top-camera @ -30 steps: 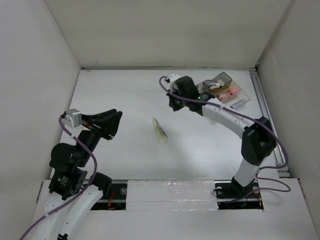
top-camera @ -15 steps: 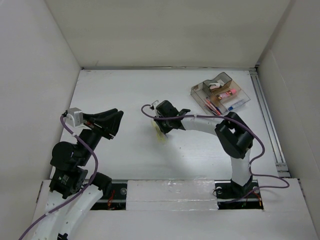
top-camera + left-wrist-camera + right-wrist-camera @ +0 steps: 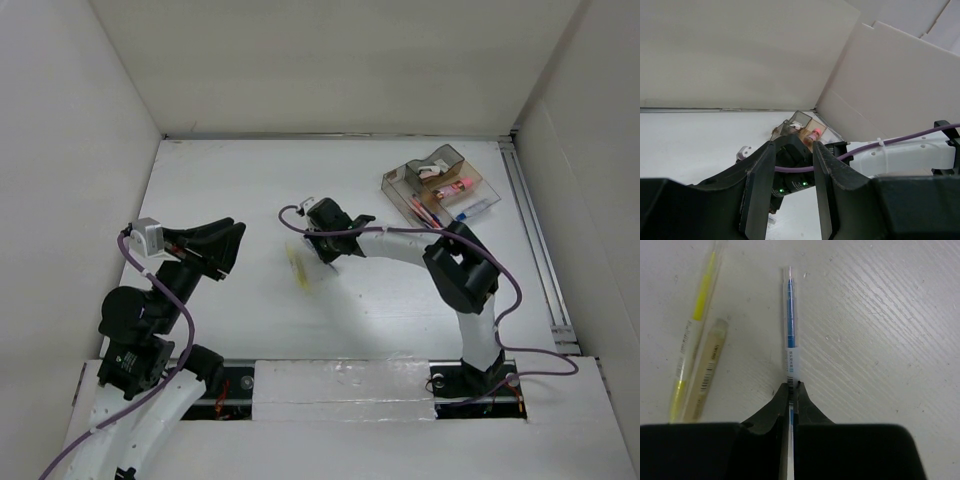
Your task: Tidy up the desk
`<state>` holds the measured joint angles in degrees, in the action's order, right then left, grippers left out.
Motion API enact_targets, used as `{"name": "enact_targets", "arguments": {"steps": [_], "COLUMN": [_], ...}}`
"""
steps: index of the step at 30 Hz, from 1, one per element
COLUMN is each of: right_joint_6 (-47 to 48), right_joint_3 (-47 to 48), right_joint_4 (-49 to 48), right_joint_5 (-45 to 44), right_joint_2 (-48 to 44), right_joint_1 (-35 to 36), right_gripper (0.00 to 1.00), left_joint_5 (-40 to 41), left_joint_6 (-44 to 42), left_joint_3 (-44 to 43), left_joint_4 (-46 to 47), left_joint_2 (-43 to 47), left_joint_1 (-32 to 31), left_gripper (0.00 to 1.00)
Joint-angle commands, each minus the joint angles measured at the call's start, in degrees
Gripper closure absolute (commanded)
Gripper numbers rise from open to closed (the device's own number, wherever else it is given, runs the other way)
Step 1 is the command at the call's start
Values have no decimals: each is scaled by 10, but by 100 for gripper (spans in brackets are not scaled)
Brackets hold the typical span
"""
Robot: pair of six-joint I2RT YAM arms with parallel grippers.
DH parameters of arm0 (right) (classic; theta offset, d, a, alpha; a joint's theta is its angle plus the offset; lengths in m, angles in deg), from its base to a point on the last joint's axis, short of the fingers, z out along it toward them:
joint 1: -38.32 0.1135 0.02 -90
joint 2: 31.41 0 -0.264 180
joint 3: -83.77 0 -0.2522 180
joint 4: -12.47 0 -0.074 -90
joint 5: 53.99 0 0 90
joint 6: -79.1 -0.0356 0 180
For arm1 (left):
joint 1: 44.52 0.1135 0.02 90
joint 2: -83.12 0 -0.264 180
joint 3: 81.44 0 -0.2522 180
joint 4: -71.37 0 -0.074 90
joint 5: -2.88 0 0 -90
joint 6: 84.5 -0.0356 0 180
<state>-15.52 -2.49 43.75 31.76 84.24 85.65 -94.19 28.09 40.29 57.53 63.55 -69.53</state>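
Now pinching the blue pen at mid-table

I am watching the right claw [image 3: 790, 386] clenching on the middle of a blue pen [image 3: 789, 305], its fingers pressed together with only the clear barrel between them. The pen is pointing straight away from the wrist camera over the white table [image 3: 230, 180]; I cannot tell whether it is resting on the surface or raised off it. Just left of it in that view, a yellow pen [image 3: 700, 300] and a beige pen [image 3: 707, 365] are lying side by side on the table, apart from the claw.

From above, the right arm is reaching across to the middle of the table, which is spreading under both arms, walled by white panels, with a metal rail running along its right edge. A clear compartmented tray [image 3: 395, 182] is sitting near the far right corner, holding a pink item [image 3: 455, 186].

The left claw [image 3: 793, 146] is hanging released over the left side, fingers spread apart and gripping nothing.
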Motion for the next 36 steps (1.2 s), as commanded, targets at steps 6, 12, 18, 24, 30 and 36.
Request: {"name": "enact_targets", "arguments": {"steps": [6, 12, 18, 24, 30, 36], "right_joint_6": [-12, -21, -16, -7, 26, 33], "right_joint_3": [-25, -55, -41, -4, 40, 41], "right_joint_4": [-36, -44, -11, -13, 17, 36], "right_joint_5": [-14, -6, -89, -87, -74, -73], "right_joint_2": [-78, -168, -166, -139, -106, -92], "right_joint_1": [-28, -151, -272, -339, -351, -351], "right_gripper": [100, 100, 100, 100, 97, 86], "left_joint_5": [-5, -14, -15, -13, -5, -7], "left_joint_6": [-4, -3, -2, -3, -4, -4], "left_joint_3": [3, 2, 2, 0, 2, 2], "left_joint_4": [25, 25, 24, 23, 23, 24], "left_joint_2": [8, 3, 5, 7, 12, 8], "left_joint_1": [2, 2, 2, 2, 2, 2], "left_gripper": [68, 68, 68, 67, 67, 67]}}
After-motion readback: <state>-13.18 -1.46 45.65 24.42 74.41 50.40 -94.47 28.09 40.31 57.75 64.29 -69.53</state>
